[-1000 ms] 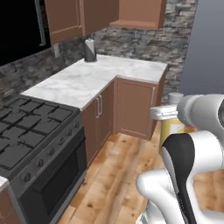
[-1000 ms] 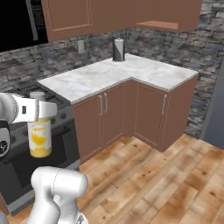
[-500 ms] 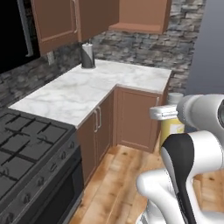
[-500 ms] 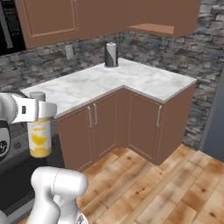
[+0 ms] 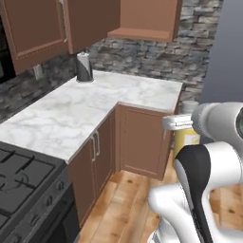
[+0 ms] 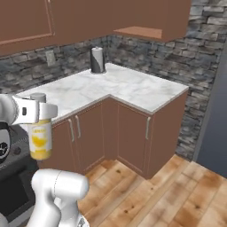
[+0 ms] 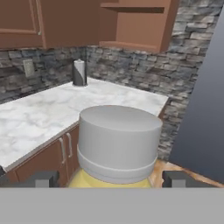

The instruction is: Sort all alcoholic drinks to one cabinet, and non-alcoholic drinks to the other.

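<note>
The stout yellow juice bottle with pale grey cap (image 7: 118, 144) hangs upright between the fingertips (image 7: 41, 179) of the white arm's two-finger gripper (image 6: 39, 111), jaws set wide around its neck, long axis vertical, carried over the wooden floor short of the marble counter (image 5: 71, 114)'s front edge. Against the earlier frames, the base has turned: the corner swung centre, the stove slid leftward

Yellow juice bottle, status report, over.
Gripper shut on yellow juice bottle, carried upright. Marble counter ahead holds a paper towel roll. Nothing in the way.
</note>
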Tool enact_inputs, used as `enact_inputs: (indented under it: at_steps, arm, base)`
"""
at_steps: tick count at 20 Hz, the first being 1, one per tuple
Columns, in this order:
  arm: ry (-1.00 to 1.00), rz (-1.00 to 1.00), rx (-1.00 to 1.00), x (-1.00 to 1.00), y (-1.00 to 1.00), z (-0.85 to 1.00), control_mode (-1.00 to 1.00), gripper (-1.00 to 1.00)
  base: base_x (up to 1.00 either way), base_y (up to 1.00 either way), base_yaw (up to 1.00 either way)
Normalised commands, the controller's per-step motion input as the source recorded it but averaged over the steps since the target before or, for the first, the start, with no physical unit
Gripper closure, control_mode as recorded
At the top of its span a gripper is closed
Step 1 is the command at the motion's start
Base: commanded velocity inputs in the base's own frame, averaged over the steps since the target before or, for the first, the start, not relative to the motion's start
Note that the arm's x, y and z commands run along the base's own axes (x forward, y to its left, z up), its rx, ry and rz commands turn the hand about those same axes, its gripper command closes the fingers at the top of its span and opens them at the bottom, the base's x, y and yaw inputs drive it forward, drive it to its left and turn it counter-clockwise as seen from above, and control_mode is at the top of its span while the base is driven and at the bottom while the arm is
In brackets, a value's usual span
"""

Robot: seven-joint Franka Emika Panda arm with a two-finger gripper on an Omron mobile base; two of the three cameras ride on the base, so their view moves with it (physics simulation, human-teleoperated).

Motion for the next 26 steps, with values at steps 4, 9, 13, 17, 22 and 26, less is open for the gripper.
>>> enact_inputs:
  at_steps: [4,9,13,17,22,26]
  arm:
    - [0.0,0.0,0.0,0.0,0.0,0.0,1.0,1.0]
    - [0.0,0.0,0.0,0.0,0.0,0.0,1.0,1.0]
    - [0.0,0.0,0.0,0.0,0.0,0.0,1.0,1.0]
    - [0.0,0.0,0.0,0.0,0.0,0.0,1.0,1.0]
    - [0.0,0.0,0.0,0.0,0.0,0.0,1.0,1.0]
    - [0.0,0.0,0.0,0.0,0.0,0.0,1.0,1.0]
  base:
    - [0.74,0.0,-0.09]
    - [0.73,0.0,-0.05]
    - [0.69,0.0,-0.06]
    - [0.58,0.0,-0.08]
    - [0.63,0.06,-0.08]
    - [0.61,0.2,-0.08]
